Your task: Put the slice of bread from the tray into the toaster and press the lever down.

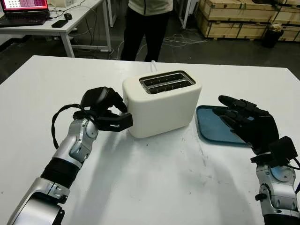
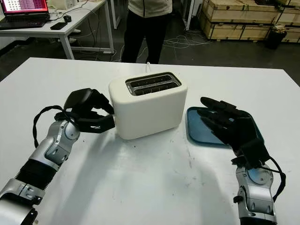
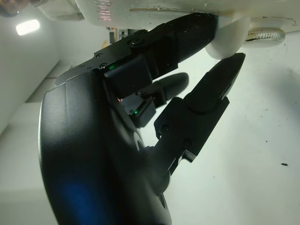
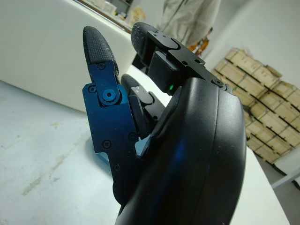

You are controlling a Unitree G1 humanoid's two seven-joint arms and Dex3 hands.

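The cream toaster (image 1: pixel 161 105) stands mid-table, and I cannot tell what is inside its two dark slots (image 1: pixel 167 82). At its left end, my left hand (image 1: pixel 124 115) is curled around the white lever (image 3: pixel 229 35), one finger on top of the knob and the thumb underneath. The blue tray (image 1: pixel 211 126) lies to the right of the toaster, and the part of it I can see is bare. My right hand (image 1: pixel 239 112) is open and hovers over the tray's right side.
A person (image 1: pixel 147 23) stands beyond the table's far edge. A desk with a laptop (image 1: pixel 23 9) is at the back left and wooden crates (image 1: pixel 243 18) at the back right. The toaster's white cord (image 1: pixel 152 65) runs off behind it.
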